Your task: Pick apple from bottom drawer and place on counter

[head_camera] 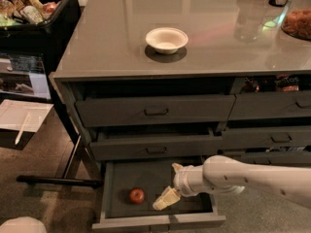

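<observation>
Glossy grey counter point(107, 42) spreads high above the bottom drawer point(146, 176), which we see standing open. Over that drawer's floor, right of centre, our gripper point(171, 183) hangs, jaws spread wide, empty. On the drawer's left half sits the apple point(137, 195).

Arm point(252, 178): smooth white shell, rounded & tube-like, glossy w/ soft grey shading on the underside. Fattest at the bulge just behind the wrist, then a long plain sleeve away from the hand. Wrist: short white cylinder, thin dark seam where it meets the bulge. Gripper point(166, 186), at the arm's tip over the bottom drawer point(141, 176) floor: 2 pale cream-yellow fingers point(165, 199), flat & blunt, spread apart. Upper one shows shorter.
</observation>
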Robot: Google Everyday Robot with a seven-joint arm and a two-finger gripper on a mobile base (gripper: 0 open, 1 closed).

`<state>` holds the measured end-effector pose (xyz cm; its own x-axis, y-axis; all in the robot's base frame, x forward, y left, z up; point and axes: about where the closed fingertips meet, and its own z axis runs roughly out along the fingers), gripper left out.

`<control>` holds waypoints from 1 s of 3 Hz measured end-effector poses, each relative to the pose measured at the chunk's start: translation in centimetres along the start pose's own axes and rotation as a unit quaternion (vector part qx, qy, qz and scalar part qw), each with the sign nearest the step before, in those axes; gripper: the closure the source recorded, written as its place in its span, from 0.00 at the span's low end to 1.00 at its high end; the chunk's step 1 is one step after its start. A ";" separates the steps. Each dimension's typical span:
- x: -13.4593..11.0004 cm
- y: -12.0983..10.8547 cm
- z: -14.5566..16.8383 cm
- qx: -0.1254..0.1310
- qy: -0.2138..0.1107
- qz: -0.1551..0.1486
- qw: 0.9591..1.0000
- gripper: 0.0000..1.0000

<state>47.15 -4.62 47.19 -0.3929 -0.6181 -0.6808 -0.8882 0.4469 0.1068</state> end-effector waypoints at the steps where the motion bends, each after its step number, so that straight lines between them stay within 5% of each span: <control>1: 4.4 -1.0 5.6 -0.008 0.024 0.042 0.999 0.00; 2: 7.7 -1.5 10.8 -0.019 0.013 0.074 0.997 0.00; 3: 8.3 -2.3 14.4 -0.035 -0.049 0.088 0.994 0.00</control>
<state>49.38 -1.46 30.88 -0.5210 -0.4672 -0.7143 -0.8239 0.4940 0.2779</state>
